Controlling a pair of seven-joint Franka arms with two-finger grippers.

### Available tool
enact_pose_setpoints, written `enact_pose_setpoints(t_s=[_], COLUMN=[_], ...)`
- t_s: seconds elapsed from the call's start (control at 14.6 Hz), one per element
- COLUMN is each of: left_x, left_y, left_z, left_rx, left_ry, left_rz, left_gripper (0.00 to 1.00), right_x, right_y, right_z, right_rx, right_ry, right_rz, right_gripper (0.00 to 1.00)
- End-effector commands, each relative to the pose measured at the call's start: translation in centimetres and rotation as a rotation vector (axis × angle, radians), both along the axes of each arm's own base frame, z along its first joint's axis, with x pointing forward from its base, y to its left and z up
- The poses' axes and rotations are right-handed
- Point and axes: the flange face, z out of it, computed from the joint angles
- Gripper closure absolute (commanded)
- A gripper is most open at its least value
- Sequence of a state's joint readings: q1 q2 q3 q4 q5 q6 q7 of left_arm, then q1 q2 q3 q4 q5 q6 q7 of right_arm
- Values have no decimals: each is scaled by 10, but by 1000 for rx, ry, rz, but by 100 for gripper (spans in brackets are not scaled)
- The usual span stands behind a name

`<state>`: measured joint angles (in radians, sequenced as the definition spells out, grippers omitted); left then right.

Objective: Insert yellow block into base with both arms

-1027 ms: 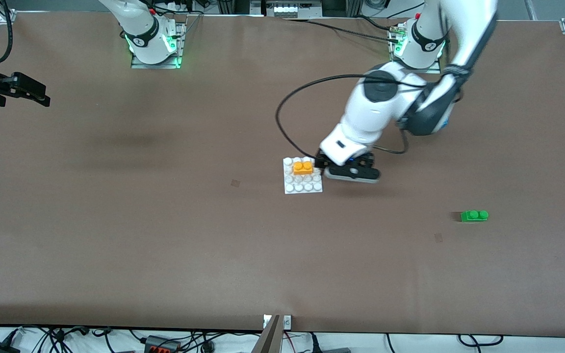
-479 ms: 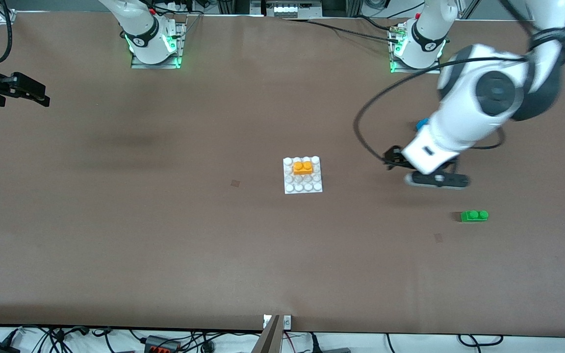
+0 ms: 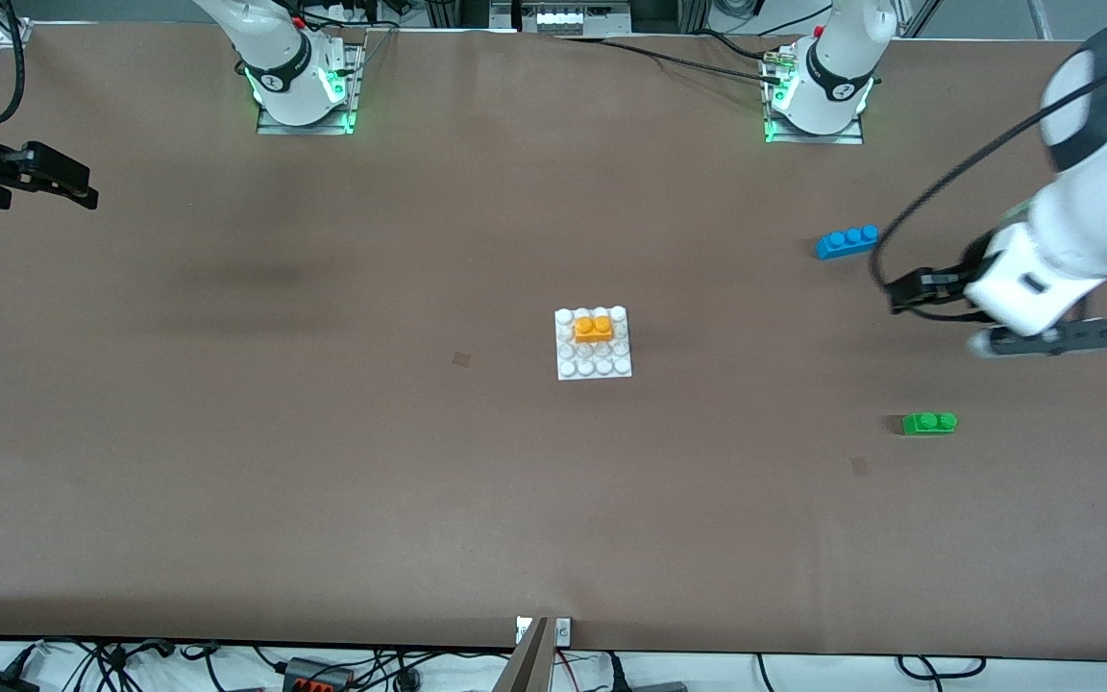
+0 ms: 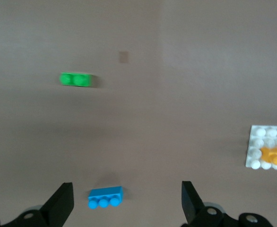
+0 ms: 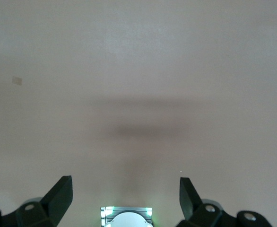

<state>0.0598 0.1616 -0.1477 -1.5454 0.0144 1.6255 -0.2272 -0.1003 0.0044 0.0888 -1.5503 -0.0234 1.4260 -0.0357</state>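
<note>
Orange-yellow, the one yellow block [image 3: 594,330] sits seated on the one base [image 3: 595,369] at my front view's centre, well apart from the left gripper [image 3: 911,293], wide open and empty at mid-right. The front and wrist views show the right gripper [image 5: 124,198], spread and empty. One blue brick [image 3: 847,241], one green brick [image 3: 929,423].

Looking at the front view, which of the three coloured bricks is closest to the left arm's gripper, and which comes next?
From the left gripper, open over the left arm's end of the table:
1. Blue brick, beside it, farther from the front camera.
2. Green brick, nearer that camera.
3. Yellow block, on the white base at mid-table.
</note>
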Motion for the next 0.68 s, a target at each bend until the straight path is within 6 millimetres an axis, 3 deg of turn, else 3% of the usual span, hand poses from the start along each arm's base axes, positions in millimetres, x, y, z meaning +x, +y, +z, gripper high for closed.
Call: enact_pose_setpoints(t_s=[0.0,0.27,0.41,0.62], left_x=[-21,-25,-27,-26], left_y=[39,41,27,21], left_z=[33,28,28,33], left_rx=[-11,-16,-18,-19], left_ry=[-2,39,39,3], left_rz=[47,50,28,19], left_gripper=[0,0,0,0], right_x=[-4,-4,-4,-4], right_y=[1,1,0,-1], right_z=[3,2,2,2], right_rx=[-8,-8,-8,-8], right_ry=[-1,0,0,0], right_rz=[-6,-6,-7,-9], right_gripper=[0,0,0,0])
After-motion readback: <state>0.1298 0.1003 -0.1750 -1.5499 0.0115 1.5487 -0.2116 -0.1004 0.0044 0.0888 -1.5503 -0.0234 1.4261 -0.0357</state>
